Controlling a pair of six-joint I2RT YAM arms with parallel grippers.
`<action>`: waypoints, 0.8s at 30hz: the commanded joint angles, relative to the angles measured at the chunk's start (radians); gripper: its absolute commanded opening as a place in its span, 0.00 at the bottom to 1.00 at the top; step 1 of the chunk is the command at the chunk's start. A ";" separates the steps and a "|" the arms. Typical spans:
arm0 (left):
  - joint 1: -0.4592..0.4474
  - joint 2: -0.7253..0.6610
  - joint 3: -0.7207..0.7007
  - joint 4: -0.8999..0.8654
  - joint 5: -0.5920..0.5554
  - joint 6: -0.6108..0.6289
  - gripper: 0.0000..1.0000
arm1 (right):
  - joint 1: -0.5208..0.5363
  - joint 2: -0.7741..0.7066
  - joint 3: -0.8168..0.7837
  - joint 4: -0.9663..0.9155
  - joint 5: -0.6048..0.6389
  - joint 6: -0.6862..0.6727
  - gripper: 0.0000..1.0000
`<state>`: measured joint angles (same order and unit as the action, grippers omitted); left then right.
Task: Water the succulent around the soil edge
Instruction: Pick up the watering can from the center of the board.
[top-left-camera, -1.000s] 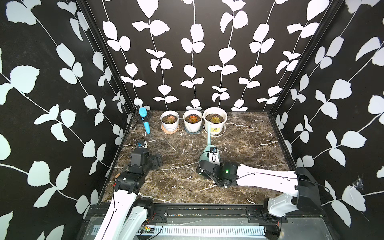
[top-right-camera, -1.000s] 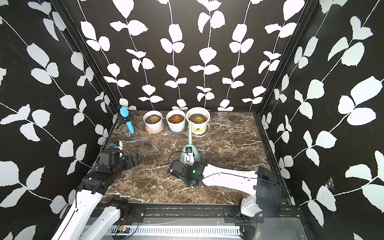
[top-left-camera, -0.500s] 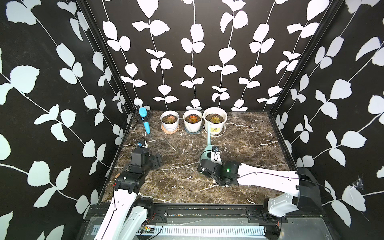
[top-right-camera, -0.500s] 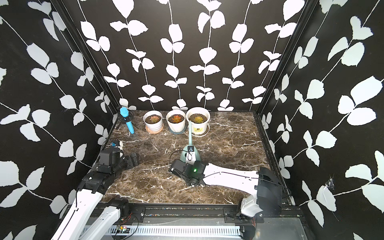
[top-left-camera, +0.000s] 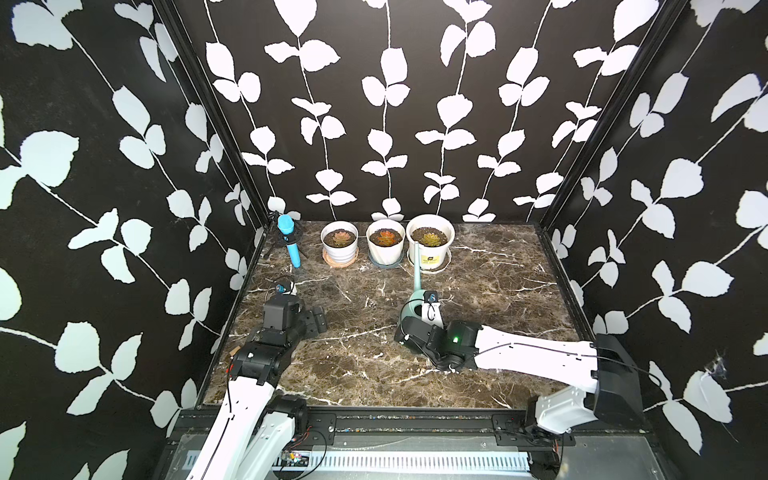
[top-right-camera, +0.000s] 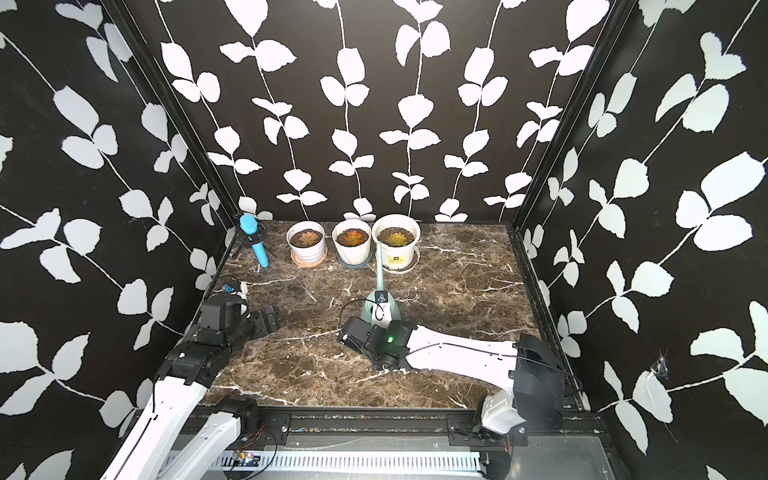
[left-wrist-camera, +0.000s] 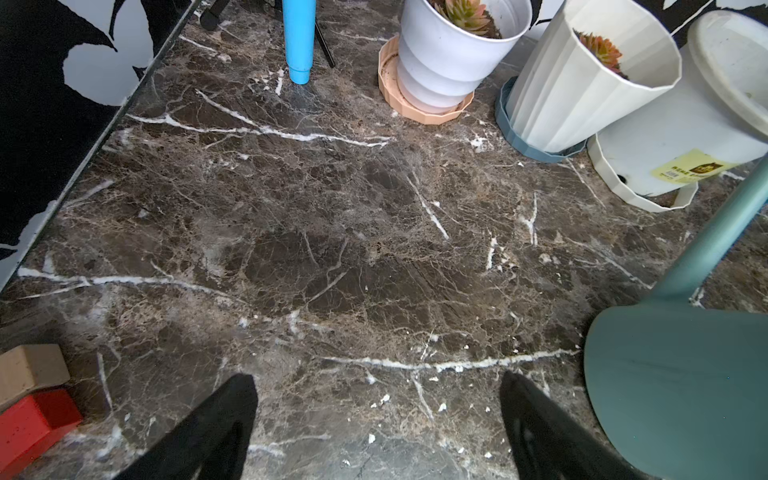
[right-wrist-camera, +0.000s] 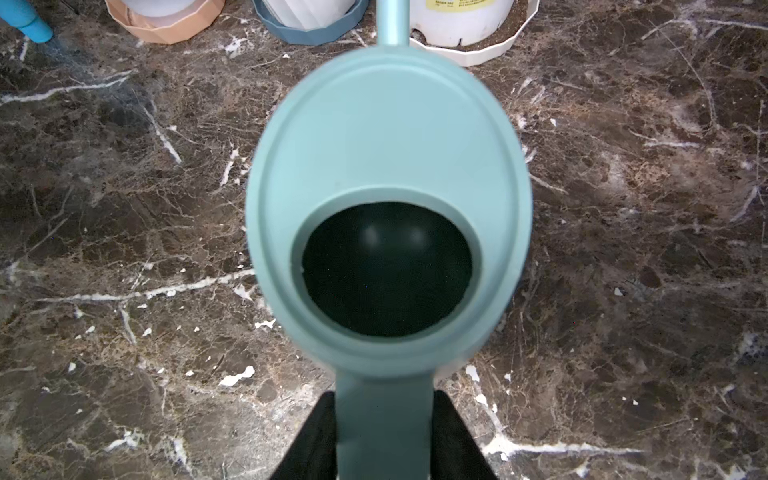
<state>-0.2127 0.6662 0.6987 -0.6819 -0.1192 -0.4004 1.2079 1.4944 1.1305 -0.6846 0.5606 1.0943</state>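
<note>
Three white pots stand in a row at the back wall, holding a pinkish succulent (top-left-camera: 341, 237), an orange one (top-left-camera: 386, 237) and a yellow-green one (top-left-camera: 430, 238) in the largest, labelled pot (top-right-camera: 397, 253). A teal watering can (top-left-camera: 409, 309) (right-wrist-camera: 386, 145) stands upright on the marble mid-table, its long spout (top-left-camera: 417, 270) rising toward the largest pot. My right gripper (right-wrist-camera: 383, 399) is shut on the can's handle, a black finger pressed on each side. My left gripper (left-wrist-camera: 378, 380) (top-left-camera: 313, 322) hangs open low over bare marble at the left, holding nothing.
A blue microphone (top-left-camera: 289, 239) on a small tripod leans in the back left corner. Each pot sits on a saucer (left-wrist-camera: 419, 112). A red block (left-wrist-camera: 33, 424) and a tan block (left-wrist-camera: 31, 368) lie near the left wall. Patterned walls close three sides.
The right gripper's fingers have closed onto the watering can's handle, and that arm has edged slightly forward. The left arm and the pots have not moved.
</note>
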 joint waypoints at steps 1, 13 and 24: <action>-0.004 -0.001 -0.008 0.009 0.006 -0.003 0.92 | -0.006 0.004 0.030 -0.010 0.012 -0.001 0.27; -0.005 0.000 -0.007 0.010 0.008 -0.002 0.92 | -0.006 -0.041 0.028 -0.097 0.017 -0.014 0.00; -0.006 0.001 -0.009 0.012 0.014 -0.002 0.92 | -0.014 -0.226 0.028 -0.206 0.049 -0.124 0.00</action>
<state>-0.2138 0.6685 0.6987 -0.6819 -0.1120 -0.4004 1.2037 1.3167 1.1305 -0.8505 0.5606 1.0271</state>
